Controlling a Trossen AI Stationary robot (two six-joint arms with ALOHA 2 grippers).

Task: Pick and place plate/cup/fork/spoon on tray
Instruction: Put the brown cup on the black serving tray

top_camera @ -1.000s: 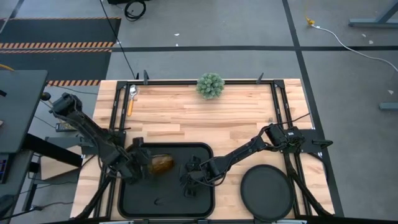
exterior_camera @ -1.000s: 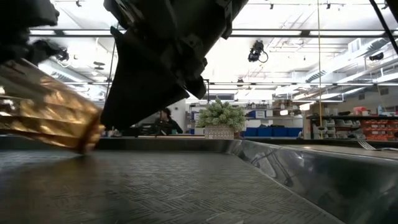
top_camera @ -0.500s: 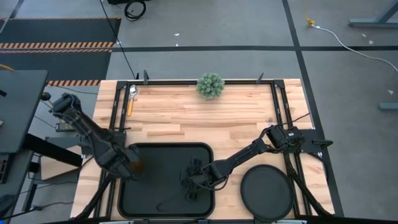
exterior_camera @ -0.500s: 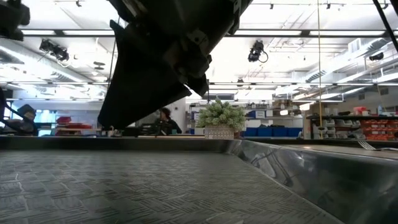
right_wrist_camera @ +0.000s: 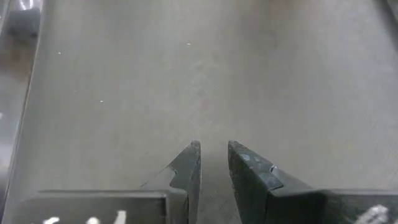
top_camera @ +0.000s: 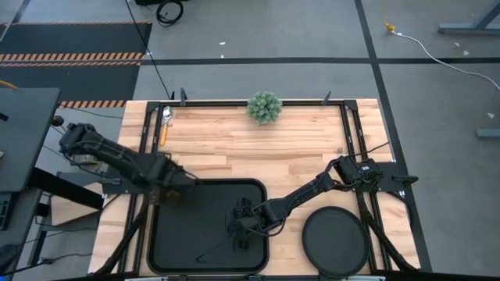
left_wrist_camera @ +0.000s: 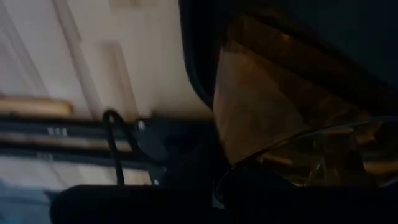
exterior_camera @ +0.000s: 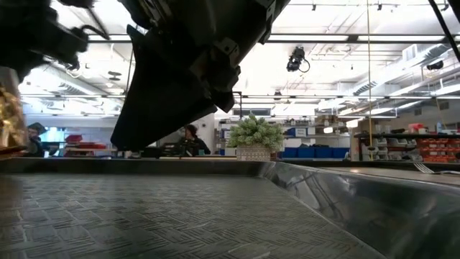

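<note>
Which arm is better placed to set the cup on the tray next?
Left. The left gripper already holds the cup at the tray's far-left corner; the right gripper hangs empty over the tray.

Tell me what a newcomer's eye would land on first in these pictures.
The big black tray at the table's near edge draws the eye, with both dark arms reaching over it. The left gripper sits at the tray's far left corner holding the amber cup, while the right gripper hovers over the tray's right half with a narrow gap between its fingers. The round black plate waits on the wood just right of the tray.
</note>
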